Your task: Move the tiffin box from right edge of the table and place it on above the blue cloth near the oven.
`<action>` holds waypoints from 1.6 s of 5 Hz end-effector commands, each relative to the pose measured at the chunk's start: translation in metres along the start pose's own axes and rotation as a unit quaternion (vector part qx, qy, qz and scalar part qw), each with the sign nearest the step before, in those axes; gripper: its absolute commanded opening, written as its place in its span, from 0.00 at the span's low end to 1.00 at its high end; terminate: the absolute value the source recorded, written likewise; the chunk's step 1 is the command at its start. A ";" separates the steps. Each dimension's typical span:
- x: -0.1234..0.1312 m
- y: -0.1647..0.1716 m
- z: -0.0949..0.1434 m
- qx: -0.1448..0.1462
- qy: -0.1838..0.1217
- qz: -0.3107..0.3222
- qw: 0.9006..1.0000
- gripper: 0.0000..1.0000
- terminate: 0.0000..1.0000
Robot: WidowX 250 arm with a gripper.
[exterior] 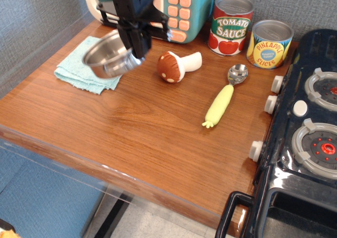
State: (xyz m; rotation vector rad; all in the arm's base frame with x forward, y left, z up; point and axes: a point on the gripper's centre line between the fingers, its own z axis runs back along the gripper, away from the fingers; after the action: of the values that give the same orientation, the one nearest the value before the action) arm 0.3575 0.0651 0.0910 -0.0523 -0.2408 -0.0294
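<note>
The tiffin box (108,56) is a shiny steel pot, held tilted in the air over the right part of the blue cloth (78,68). My gripper (138,47) is shut on the pot's right rim, with the black arm reaching down from the top. The oven (179,9), cream with a teal front and peach buttons, stands just behind the gripper at the back of the brown table (142,138). The cloth's back-right part is hidden by the pot.
A toy mushroom (176,66) lies right of the gripper. A yellow-handled spoon (223,98) lies on the table's right part. A tomato sauce can (232,25) and a pineapple can (269,43) stand at the back right. A black toy stove (300,138) fills the right side.
</note>
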 end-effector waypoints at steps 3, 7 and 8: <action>0.031 0.068 -0.010 0.065 0.037 0.028 0.997 0.00 0.00; 0.023 0.049 -0.001 0.003 0.006 0.011 1.000 1.00 0.00; 0.024 0.038 0.008 0.015 -0.006 0.001 1.000 1.00 0.00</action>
State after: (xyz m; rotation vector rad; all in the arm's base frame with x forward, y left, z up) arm 0.3805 0.1020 0.0707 -0.0464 -0.1749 -0.0122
